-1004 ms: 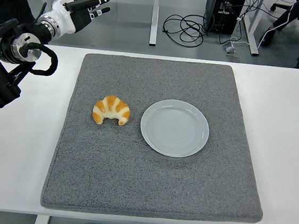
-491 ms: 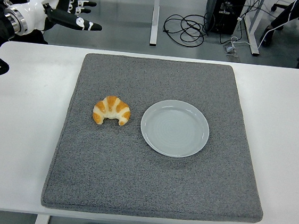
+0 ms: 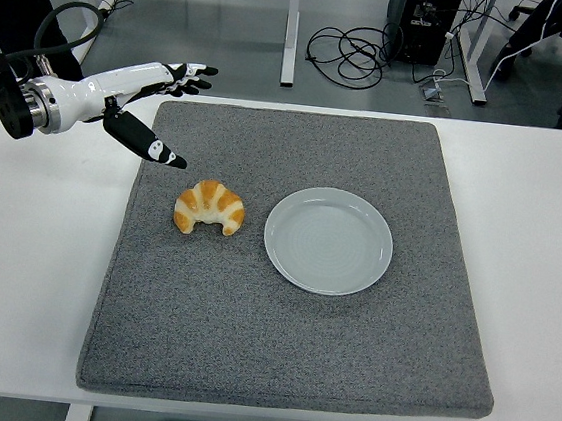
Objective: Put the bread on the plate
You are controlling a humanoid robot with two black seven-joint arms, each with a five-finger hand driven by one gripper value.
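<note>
A golden croissant (image 3: pixel 210 207) lies on the grey mat (image 3: pixel 277 341), just left of an empty pale plate (image 3: pixel 328 240). My left hand (image 3: pixel 162 98) comes in from the left edge, white and black, with its fingers spread wide and holding nothing. It hovers over the mat's far left corner, above and to the left of the croissant; the thumb tip points down toward the bread but stays apart from it. The right arm does not show.
The mat covers most of the white table (image 3: pixel 531 227). Behind the table are desk legs, a coil of black cables (image 3: pixel 343 51) on the floor and a chair base at the far right.
My left hand has swung down and to the right from beyond the table's far left edge, arriving well above the mat's corner near the croissant. Croissant and plate have not moved.
</note>
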